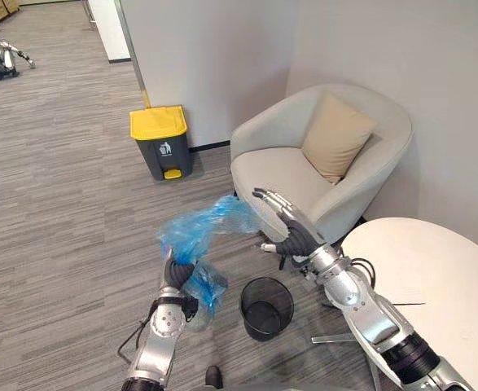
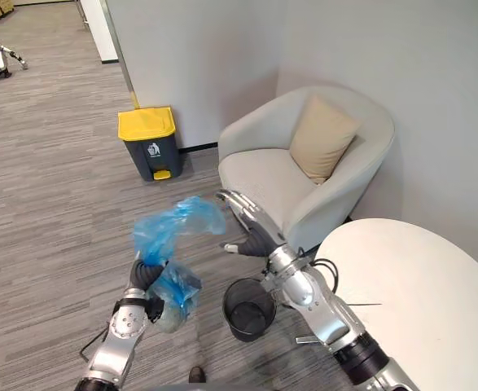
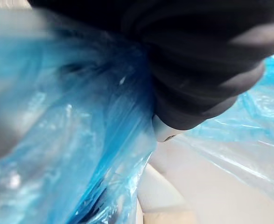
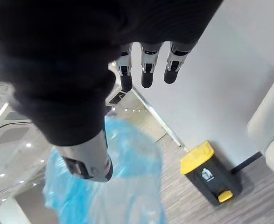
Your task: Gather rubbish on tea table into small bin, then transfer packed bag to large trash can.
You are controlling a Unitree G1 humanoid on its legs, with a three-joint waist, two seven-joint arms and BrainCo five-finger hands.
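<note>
Hanging from the left hand (image 1: 177, 273), nearest the camera, is the blue bag (image 1: 202, 228). The hand is closed round the bag's neck, though the plastic covers most of the fingers. The packed part bulges below and beside the hand, clear of the floor (image 1: 67, 212). The loose top fans upward and toward the robot's right.

The small bin (image 1: 266, 306), black mesh, stands upright on the floor between the two arms, just beside the round white tea table (image 1: 434, 277). No liner is seen in it.

The right hand (image 1: 286, 218) reaches forward above the bin, spread wide with fingers straight and thumb apart, holding nothing. Its fingertips are near the loose top of the bag; contact cannot be determined. The right wrist view confirms the straight fingers (image 4: 147, 70), with blue plastic past them.

Beyond the table and the right hand stands a pale armchair (image 1: 271, 167) in the corner, with a tan cushion (image 1: 336, 134) leaning on its back.

Farthest off, the large trash can (image 1: 163, 142), grey with a yellow lid, stands against the wall (image 1: 214, 57), lid shut, well apart from the bag
</note>
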